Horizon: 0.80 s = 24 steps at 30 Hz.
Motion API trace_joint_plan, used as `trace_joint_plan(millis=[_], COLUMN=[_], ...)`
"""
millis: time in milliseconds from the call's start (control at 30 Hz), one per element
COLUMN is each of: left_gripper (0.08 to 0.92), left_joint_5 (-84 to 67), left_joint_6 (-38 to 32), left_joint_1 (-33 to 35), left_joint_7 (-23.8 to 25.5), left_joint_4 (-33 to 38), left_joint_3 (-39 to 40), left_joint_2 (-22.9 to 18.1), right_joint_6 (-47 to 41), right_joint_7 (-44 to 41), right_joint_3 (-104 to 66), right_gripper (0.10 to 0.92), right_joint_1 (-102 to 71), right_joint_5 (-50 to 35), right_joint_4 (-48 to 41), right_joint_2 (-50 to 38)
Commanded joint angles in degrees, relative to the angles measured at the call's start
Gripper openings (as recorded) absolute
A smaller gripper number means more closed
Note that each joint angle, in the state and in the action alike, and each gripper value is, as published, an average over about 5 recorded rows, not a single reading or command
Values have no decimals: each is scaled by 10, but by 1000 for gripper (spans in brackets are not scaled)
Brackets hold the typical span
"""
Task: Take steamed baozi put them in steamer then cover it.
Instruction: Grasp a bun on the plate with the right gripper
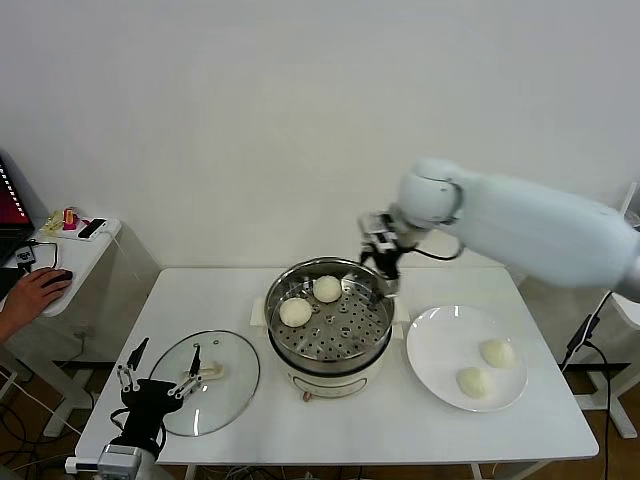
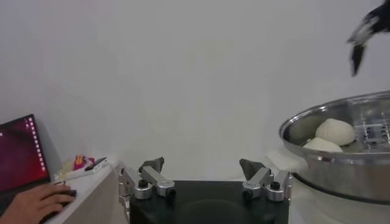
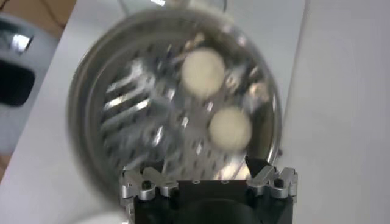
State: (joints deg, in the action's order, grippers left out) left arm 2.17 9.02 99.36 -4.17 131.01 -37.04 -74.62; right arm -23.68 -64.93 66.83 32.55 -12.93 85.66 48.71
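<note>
1. Right end effector [image 1: 385,262] is hanging spread and empty just above the far rim of the steamer [image 1: 372,345]; judging by that, it is probably between drops.
2. Two buns are sitting in the steamer, one [image 1: 327,288] toward its far side and another [image 1: 295,312] on its left, resting on the perforated floor so steam can reach them.
3. Two more buns, one [image 1: 497,352] and another [image 1: 472,381], are waiting on the plate [image 1: 435,345] to the right of the steamer, within easy reach of that arm.
4. Lid [image 1: 235,385] is lying flat on the surface [image 1: 400,430] to the left of the steamer, leaving the basket open for loading.
5. Left end effector [image 1: 160,372] is idling spread and empty at the lid's near-left edge, well apart from the steamer.
6. Steamer's floor is appearing smeared in the right wrist view, and its near wall is hiding part of the basket from the left wrist view.
7. Someone's hand [image 1: 28,298] is resting on a side desk far left of the steamer, cut off at the frame edge.
</note>
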Motion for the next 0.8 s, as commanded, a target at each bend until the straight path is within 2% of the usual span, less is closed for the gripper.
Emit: trace_joint_plan(millis=[33, 233, 433, 800], left_gripper=[823, 823, 823, 823], left_joint_5=[2, 4, 6, 6], left_joint_6=[0, 1, 3, 6], left_joint_1=[-1, -1, 3, 6], left_joint_7=[0, 0, 2, 2], left_joint_4=[-4, -8, -7, -9], left_joint_3=[6, 10, 7, -2], left_joint_2=[0, 1, 3, 2], right_joint_6=[85, 96, 106, 112], right_joint_7=[-52, -30, -18, -9], right_joint_3=[-41, -201, -384, -431], right_gripper=[823, 823, 823, 823], right_joint_1=[-71, -284, -512, -587], right_joint_5=[129, 186, 237, 282], right_joint_4=[123, 129, 114, 38], right_joint_2=[-263, -323, -327, -247])
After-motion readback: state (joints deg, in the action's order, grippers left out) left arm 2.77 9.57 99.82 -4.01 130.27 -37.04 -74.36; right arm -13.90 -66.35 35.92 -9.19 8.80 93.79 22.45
